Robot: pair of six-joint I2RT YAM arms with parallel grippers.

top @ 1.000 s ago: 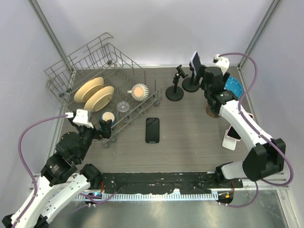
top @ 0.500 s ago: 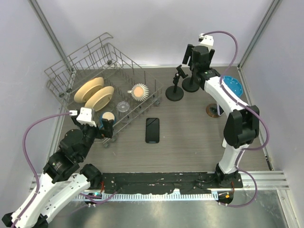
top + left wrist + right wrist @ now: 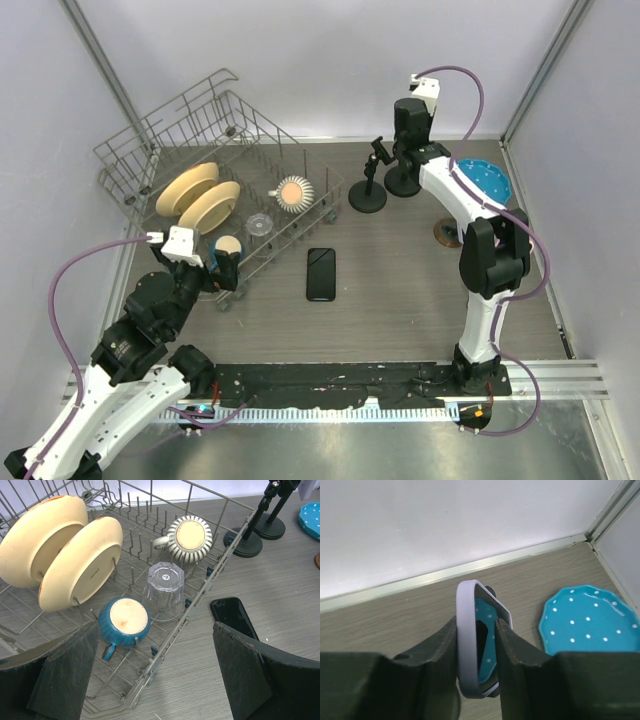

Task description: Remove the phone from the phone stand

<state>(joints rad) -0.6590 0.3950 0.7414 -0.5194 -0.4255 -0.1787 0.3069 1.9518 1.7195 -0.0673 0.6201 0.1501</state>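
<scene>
Now my right fingers (image 3: pixel 440 672) grip the phone (image 3: pixel 466 630), centre frame.
My left fingers (image 3: pixel 65 675) stand wide open at the lower corners, by the dish rack (image 3: pixel 196 600).

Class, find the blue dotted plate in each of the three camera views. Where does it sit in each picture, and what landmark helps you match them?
Top external: the blue dotted plate lies near the far right corner of the table.
Left wrist: the plate is cut off at the upper right edge.
Right wrist: the plate lies right of centre, beside the phone.
Shared landmark: the grey wood-grain table under the plate in all three views.
</scene>
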